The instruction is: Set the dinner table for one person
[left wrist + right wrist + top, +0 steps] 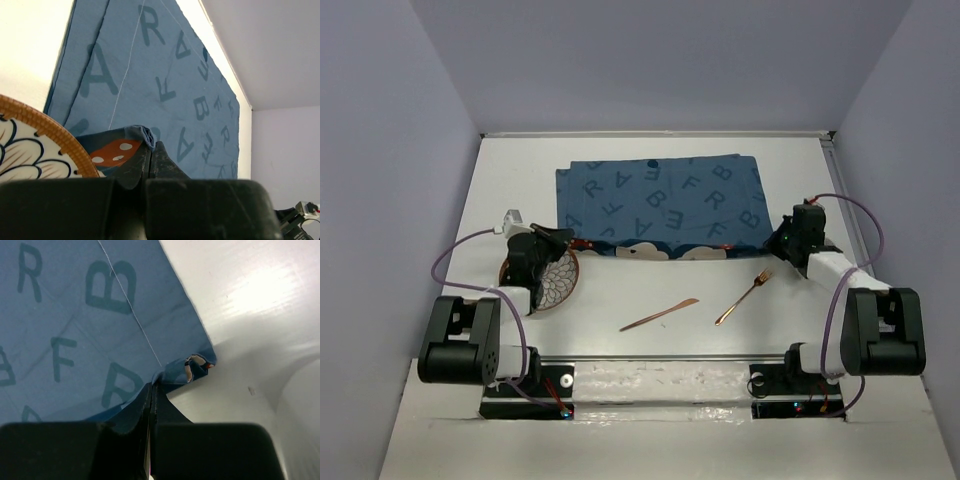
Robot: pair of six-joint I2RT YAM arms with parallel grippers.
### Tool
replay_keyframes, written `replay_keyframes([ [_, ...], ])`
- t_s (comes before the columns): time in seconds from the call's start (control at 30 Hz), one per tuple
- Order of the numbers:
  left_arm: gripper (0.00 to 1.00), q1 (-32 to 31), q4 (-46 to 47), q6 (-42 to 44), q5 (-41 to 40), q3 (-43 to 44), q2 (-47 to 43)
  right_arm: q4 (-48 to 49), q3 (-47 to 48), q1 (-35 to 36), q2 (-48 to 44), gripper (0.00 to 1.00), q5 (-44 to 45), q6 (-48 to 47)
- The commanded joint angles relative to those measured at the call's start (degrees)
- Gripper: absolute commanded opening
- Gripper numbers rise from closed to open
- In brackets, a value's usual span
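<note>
The blue letter-printed placemat [660, 205] lies spread on the white dinner table [510, 180], its near edge turned up and showing a patterned underside. My left gripper [566, 240] is shut on the mat's near left corner; the left wrist view shows folded cloth [142, 134] pinched at the fingertips [151, 146]. My right gripper [782, 240] is shut on the near right corner, where the placemat [75, 315] bunches up at the closed jaws [152, 385]. An orange-rimmed patterned plate [556, 284] sits just below the left gripper, and the plate [30, 135] fills the wrist view's left.
A copper-coloured knife [660, 315] and a fork [742, 298] lie on the table in front of the mat, between the two arms. A raised rail runs along the table's right edge [840, 190]. Bare white table [250, 315] lies right of the mat.
</note>
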Motion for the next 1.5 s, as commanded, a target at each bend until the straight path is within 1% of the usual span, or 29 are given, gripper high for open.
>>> replay_keyframes([
  [0.0, 0.00, 0.4, 4.2, 1.7, 0.4, -2.9, -4.9, 2.3, -2.5, -0.9, -4.6, 0.00, 1.2, 1.3],
  [0.13, 0.00, 0.4, 3.9, 1.7, 1.1, -4.2, -7.9, 1.9, -3.6, -0.9, -5.6, 0.00, 0.3, 1.3],
  [0.17, 0.04, 0.4, 3.6, 1.6, 1.3, -4.6, -8.5, 1.8, -3.7, -0.9, -5.6, 0.02, -1.5, 1.2],
  [0.2, 0.19, 0.4, 3.4, 1.6, 1.4, -4.9, -9.9, 1.8, -3.6, -0.9, -5.5, 0.12, -1.9, 1.1],
  [0.3, 0.44, 0.5, 1.7, 1.5, 1.3, -5.1, -12.6, 1.7, -3.5, -0.9, -6.1, 0.30, -3.5, 0.0],
  [0.33, 0.58, 0.4, 0.8, 1.5, 1.0, -5.0, -15.1, 1.1, -3.4, -0.9, -6.9, 0.37, -4.9, -0.2],
  [0.37, 0.66, 0.4, -1.0, 1.4, 0.7, -4.3, -18.0, -0.2, -3.3, -0.9, -7.6, 0.42, -5.3, -0.5],
  [0.5, 0.75, 0.4, -7.4, 2.6, -1.0, -1.0, -24.4, -2.5, -3.5, -0.9, -11.6, 0.48, -6.4, -1.6],
  [0.53, 0.80, 0.5, -8.7, 3.0, -1.5, 0.7, -27.6, -3.6, -3.5, -0.2, -13.2, 0.49, -7.1, -1.7],
  [0.57, 0.83, 0.5, -11.2, 4.0, -2.3, 1.5, -29.1, -4.0, -3.5, -0.2, -14.0, 0.49, -7.6, -2.2],
  [0.63, 0.85, 0.5, -14.5, 5.7, -3.2, 4.2, -32.7, -6.1, -2.8, 2.1, -16.0, 0.52, -7.9, -2.5],
  [0.73, 0.86, 0.5, -17.8, 7.9, -3.7, 7.0, -36.4, -8.1, -2.2, 6.5, -17.9, 0.53, -6.5, -2.2],
  [0.77, 0.86, 0.5, -19.5, 8.6, -3.6, 8.7, -37.2, -8.1, -1.8, 11.2, -18.9, 0.54, -6.0, -1.6],
  [0.83, 0.86, 0.5, -21.5, 10.7, -3.2, 11.5, -38.9, -6.1, -1.7, 17.2, -19.2, 0.54, -4.3, 1.6],
  [0.87, 0.86, 0.5, -23.5, 11.5, -2.3, 12.7, -39.1, -5.0, -1.1, 24.0, -19.1, 0.55, -3.3, 3.1],
  [0.9, 0.86, 0.4, -24.3, 12.2, -1.9, 13.8, -39.2, -3.5, -1.1, 27.3, -18.5, 0.55, -2.4, 4.4],
  [0.93, 0.87, 0.4, -25.2, 13.9, -1.4, 15.2, -39.2, -0.4, -0.1, 30.6, -16.1, 0.55, -1.5, 7.1],
  [0.97, 0.87, 0.3, -27.6, 15.1, -0.3, 18.0, -39.0, 0.8, 0.8, 36.7, -14.4, 0.55, 0.0, 8.4],
  [1.0, 0.88, 0.3, -29.3, 18.0, 0.1, 19.8, -38.5, 4.7, 2.9, 39.7, -10.6, 0.56, 3.8, 10.5],
  [1.03, 0.89, 0.2, -32.8, 19.6, 0.8, 23.4, -38.3, 6.2, 4.2, 42.6, -8.4, 0.56, 5.5, 11.4],
  [1.07, 0.89, 0.1, -34.7, 21.1, 1.1, 25.0, -38.3, 7.6, 5.5, 45.4, -6.1, 0.56, 7.1, 12.2],
  [1.1, 0.91, -0.6, -36.4, 22.5, 1.2, 26.4, -38.3, 9.0, 7.0, 49.8, -3.7, 0.56, 8.4, 13.9],
  [1.13, 0.91, -0.9, -38.2, 23.9, 1.2, 27.7, -38.5, 11.8, 9.8, 52.0, 1.1, 0.57, 9.8, 14.8],
  [1.17, 0.92, -1.5, -40.8, 26.4, 0.9, 29.6, -39.0, 13.5, 11.2, 53.7, 3.5, 0.57, 11.6, 15.7],
  [1.2, 0.92, -2.1, -42.2, 27.8, 0.7, 30.4, -39.3, 15.1, 12.6, 55.1, 6.0, 0.57, 11.7, 17.9],
  [1.23, 0.93, -3.4, -43.7, 30.4, -0.5, 31.5, -40.3, 18.3, 15.3, 57.7, 10.9, 0.57, 11.4, 19.0],
  [1.3, 0.94, -4.8, -47.0, 32.8, -2.1, 32.1, -41.2, 21.2, 18.3, 59.8, 15.8, 0.58, 11.2, 21.5],
  [1.4, 0.95, -8.0, -48.7, 36.2, -5.1, 30.5, -43.8, 22.2, 26.0, 63.9, 24.9, 0.58, 11.0, 23.3],
  [1.47, 0.96, -9.0, -48.6, 36.9, -6.4, 29.0, -44.8, 21.5, 29.6, 63.9, 28.7, 0.58, 10.4, 24.3],
])
